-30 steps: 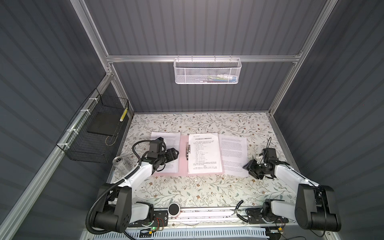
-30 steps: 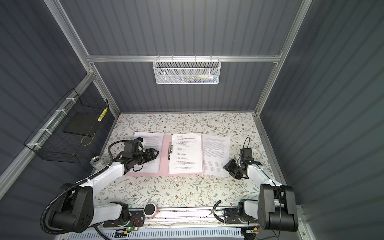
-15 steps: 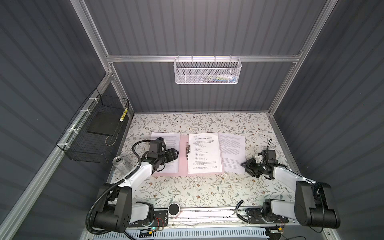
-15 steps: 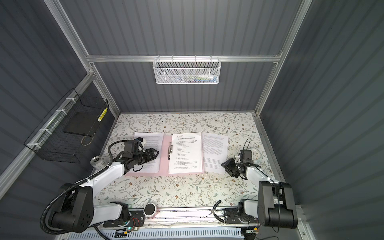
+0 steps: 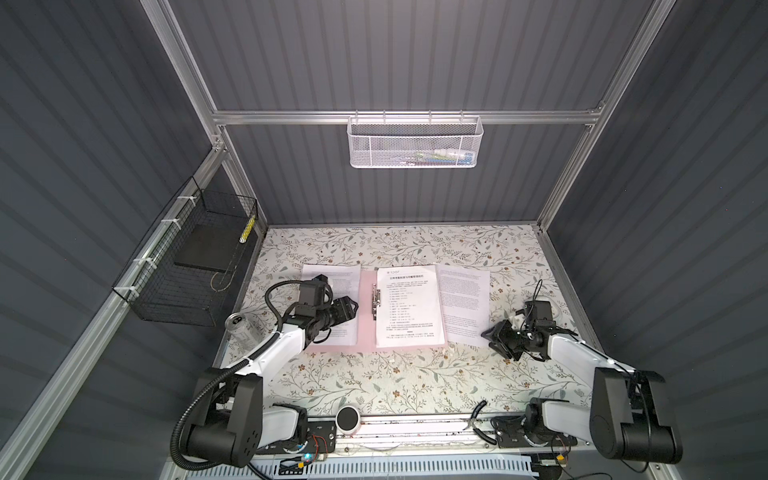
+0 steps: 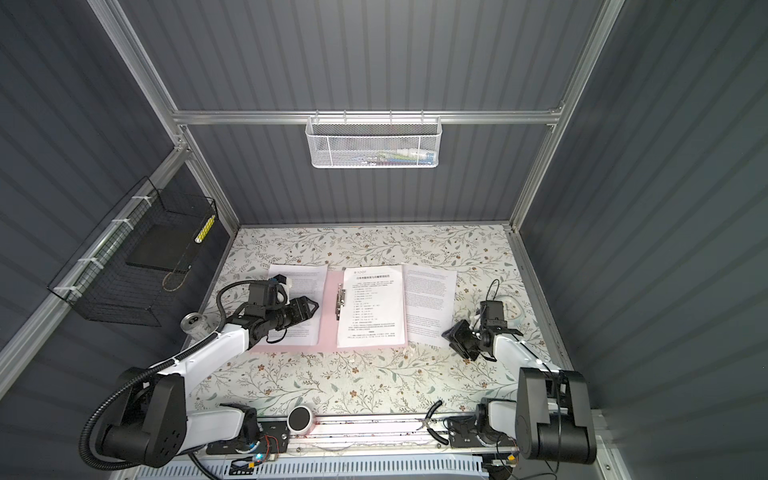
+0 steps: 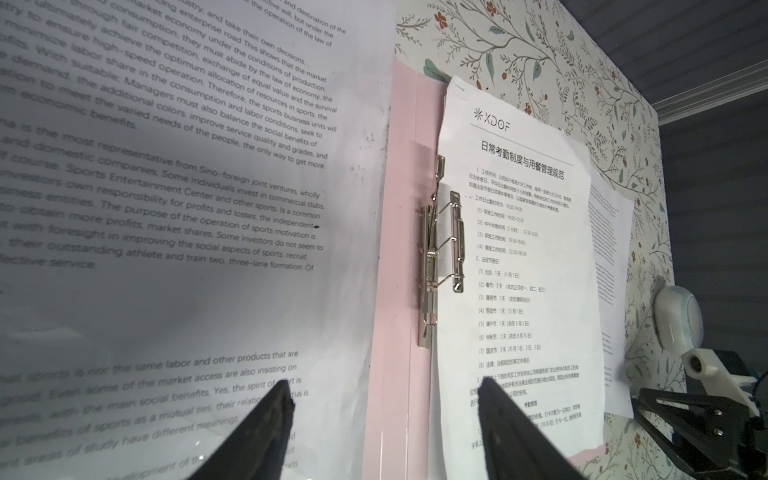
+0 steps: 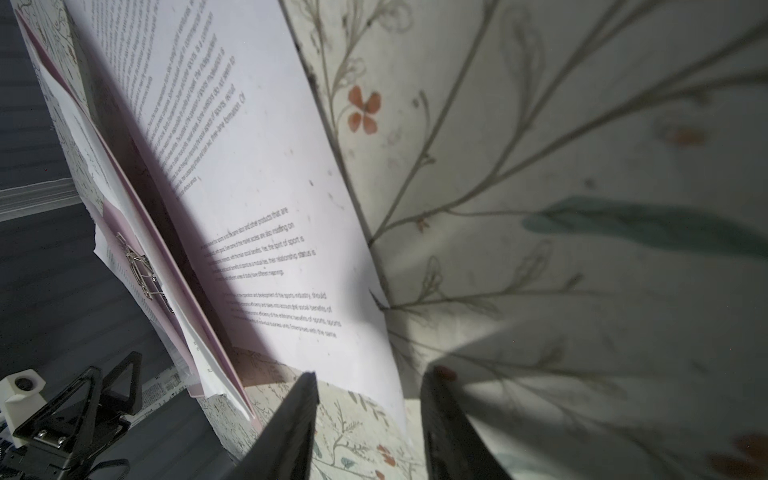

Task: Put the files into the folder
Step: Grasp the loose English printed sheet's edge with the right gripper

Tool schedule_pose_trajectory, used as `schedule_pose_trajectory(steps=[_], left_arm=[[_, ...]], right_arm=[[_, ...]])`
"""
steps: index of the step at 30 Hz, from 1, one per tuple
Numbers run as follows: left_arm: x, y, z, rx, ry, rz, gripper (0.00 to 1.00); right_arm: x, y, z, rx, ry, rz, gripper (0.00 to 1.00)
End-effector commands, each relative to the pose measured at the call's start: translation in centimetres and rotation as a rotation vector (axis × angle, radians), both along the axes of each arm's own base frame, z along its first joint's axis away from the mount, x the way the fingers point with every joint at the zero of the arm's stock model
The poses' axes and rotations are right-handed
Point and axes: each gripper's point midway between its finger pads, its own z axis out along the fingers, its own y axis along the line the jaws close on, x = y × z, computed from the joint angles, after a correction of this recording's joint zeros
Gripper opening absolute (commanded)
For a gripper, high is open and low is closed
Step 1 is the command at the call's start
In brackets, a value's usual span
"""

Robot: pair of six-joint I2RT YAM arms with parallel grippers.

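Note:
The pink folder [image 5: 366, 328] [image 6: 328, 328] lies open and flat mid-table, with its silver clip [image 5: 375, 301] [image 7: 442, 245] raised along the spine. One file [image 5: 345, 278] [image 7: 187, 187] rests on its left cover, and a second file [image 5: 409, 307] [image 7: 532, 270] on its right cover. A third file [image 5: 463, 303] [image 8: 249, 187] lies on the table beside the folder's right edge. My left gripper [image 5: 354, 311] [image 7: 382, 384] hovers open over the left file, holding nothing. My right gripper [image 5: 494, 343] [image 8: 372, 373] is open at the third file's near right corner, which lies between its fingers.
A drink can [image 5: 239, 330] stands at the table's left edge. A black wire basket [image 5: 191, 274] holding a dark slab hangs on the left wall, and a white mesh basket [image 5: 415, 143] on the back rail. A small white-blue object [image 5: 552, 309] sits behind the right gripper.
My right gripper has moved left to the third file's near corner and its jaws have narrowed. The left arm has not moved.

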Motion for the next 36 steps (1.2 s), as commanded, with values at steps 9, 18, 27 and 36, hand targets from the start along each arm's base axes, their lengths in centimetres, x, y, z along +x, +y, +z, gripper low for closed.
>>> schedule_pose_trajectory(steps=[9, 18, 27, 36], left_arm=[[0.6, -0.2, 0.9, 0.017, -0.025, -0.010, 0.71], [0.7, -0.6, 0.8, 0.009, -0.021, -0.014, 0.71], [0.3, -0.2, 0.9, 0.026, -0.022, -0.007, 0.71], [-0.1, -0.4, 2.7, 0.001, -0.062, -0.023, 0.72]], right_arm=[[0.6, 0.2, -1.1, 0.033, 0.002, -0.036, 0.36], [2.1, 0.1, -1.0, 0.036, -0.021, -0.046, 0.29], [3.0, 0.8, -1.1, 0.067, -0.025, -0.022, 0.00], [6.1, -0.6, 7.3, -0.030, -0.178, -0.023, 0.00]])
